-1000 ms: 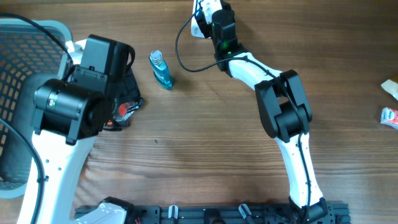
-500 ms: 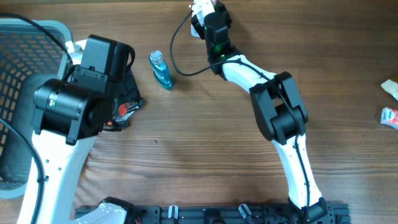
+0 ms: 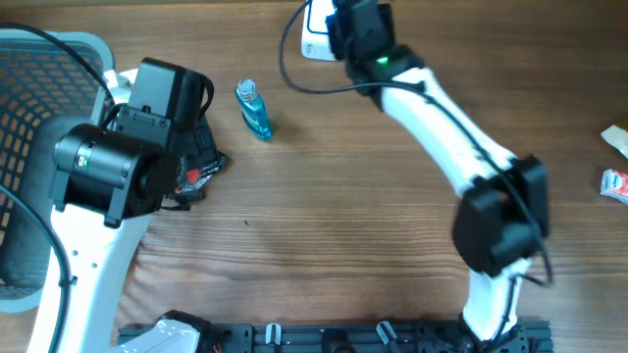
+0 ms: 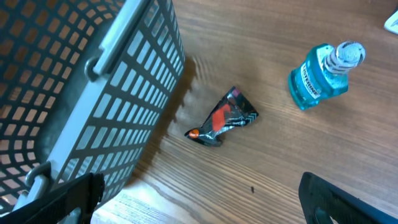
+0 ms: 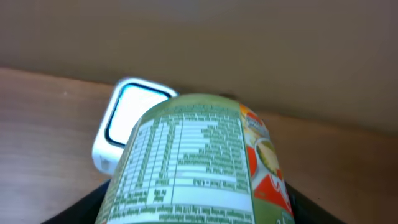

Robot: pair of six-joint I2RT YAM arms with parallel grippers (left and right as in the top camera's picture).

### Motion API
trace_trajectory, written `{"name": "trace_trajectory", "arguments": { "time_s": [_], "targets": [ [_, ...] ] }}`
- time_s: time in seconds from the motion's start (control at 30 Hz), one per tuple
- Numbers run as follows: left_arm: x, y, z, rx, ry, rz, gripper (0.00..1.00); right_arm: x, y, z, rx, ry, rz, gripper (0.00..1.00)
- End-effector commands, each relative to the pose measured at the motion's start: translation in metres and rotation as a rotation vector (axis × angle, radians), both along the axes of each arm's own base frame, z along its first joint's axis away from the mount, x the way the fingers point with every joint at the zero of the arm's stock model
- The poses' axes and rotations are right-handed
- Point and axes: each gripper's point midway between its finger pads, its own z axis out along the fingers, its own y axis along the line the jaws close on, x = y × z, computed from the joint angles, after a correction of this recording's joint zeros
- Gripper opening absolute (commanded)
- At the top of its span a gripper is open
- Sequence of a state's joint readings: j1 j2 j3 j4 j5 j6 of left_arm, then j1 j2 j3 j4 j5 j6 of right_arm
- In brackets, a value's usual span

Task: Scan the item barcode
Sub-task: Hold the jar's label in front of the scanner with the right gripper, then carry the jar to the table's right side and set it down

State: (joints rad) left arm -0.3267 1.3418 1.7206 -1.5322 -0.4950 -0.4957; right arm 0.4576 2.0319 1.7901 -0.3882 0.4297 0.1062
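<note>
Green-label can fills the centre of the right wrist view, clamped between the right gripper fingers, nutrition panel facing the camera. In the overhead view it's at top centre, mostly hidden under the wrist. White scanner sits just beyond it. No barcode visible from here, probably on a face turned away.

Risks:
- No read if the code isn't turned toward the window.
- The round can may twist or slip in the grip during a roll.
- The arm's cable loops near the scanner, so a snag could drag the scanner.

Left gripper is wide open and empty, above the packet beside the basket.
</note>
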Motion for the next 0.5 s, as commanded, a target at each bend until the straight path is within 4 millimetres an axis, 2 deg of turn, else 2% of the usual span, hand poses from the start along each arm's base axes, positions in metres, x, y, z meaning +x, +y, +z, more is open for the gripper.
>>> {"name": "trace_trajectory", "arguments": {
  "time_s": [0.0, 0.03, 0.1, 0.17, 0.2, 0.23, 0.3, 0.43, 0.47],
  "targets": [
    [0.0, 0.004, 0.002, 0.012, -0.011, 0.021, 1.0, -0.021, -0.087, 0.042, 0.294, -0.002, -0.351, 0.58],
    [0.001, 0.004, 0.002, 0.012, -0.012, 0.021, 1.0, -0.029, -0.111, 0.037, 0.339, 0.041, -0.425, 0.59],
    [0.003, 0.003, 0.003, 0.006, -0.026, 0.021, 1.0, -0.056, -0.169, 0.006, 0.482, 0.207, -0.63, 0.61],
    [0.007, -0.001, 0.004, -0.015, -0.042, 0.013, 1.0, -0.087, -0.217, -0.022, 0.607, 0.358, -0.824, 0.52],
    [0.009, -0.003, 0.004, -0.028, -0.046, 0.008, 1.0, -0.101, -0.241, -0.032, 0.659, 0.409, -0.914, 0.51],
    [0.01, -0.005, 0.004, -0.038, -0.048, 0.004, 1.0, -0.111, -0.259, -0.039, 0.696, 0.436, -0.975, 0.54],
    [0.011, -0.01, 0.003, -0.062, -0.051, -0.006, 1.0, -0.137, -0.311, -0.055, 0.787, 0.481, -1.107, 0.56],
    [0.011, -0.02, 0.0, -0.117, -0.039, -0.032, 1.0, -0.178, -0.369, -0.08, 0.951, 0.499, -1.338, 0.6],
    [0.012, -0.022, 0.0, -0.13, -0.042, -0.035, 1.0, -0.185, -0.377, -0.086, 0.978, 0.494, -1.382, 0.62]
  ]
}}
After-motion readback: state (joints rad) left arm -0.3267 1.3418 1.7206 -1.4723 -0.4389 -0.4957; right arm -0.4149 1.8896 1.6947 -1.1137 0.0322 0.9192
